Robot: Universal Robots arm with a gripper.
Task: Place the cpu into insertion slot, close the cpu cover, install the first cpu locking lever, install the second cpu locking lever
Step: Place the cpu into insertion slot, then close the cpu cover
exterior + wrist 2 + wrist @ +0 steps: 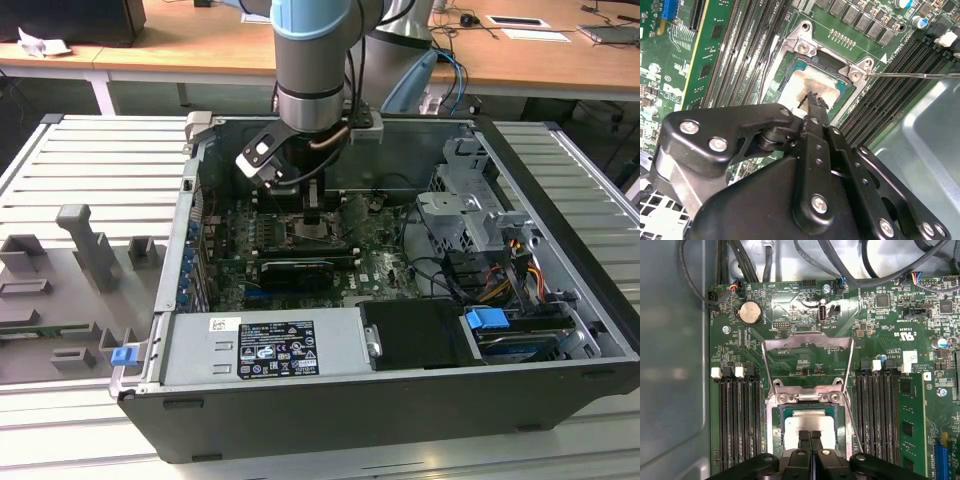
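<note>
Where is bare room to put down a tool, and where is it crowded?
Bare: the slatted table beyond the grey fixtures, and beside the case on the exterior view's right. Crowded: inside the case, around the end effector and cables.

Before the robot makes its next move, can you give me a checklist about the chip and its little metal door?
1. The cpu lies in the insertion slot: ok.
2. The cpu cover is closed: not ok, it stands open.
3. The locking lever is latched down: not ok, the thin rod sticks out free.
4. The other lever is latched: cannot tell.
5. The jaws hold nothing: ok, they are shut, with their tips at the cpu's top.
6. The tips touch the cpu: cannot tell.
</note>
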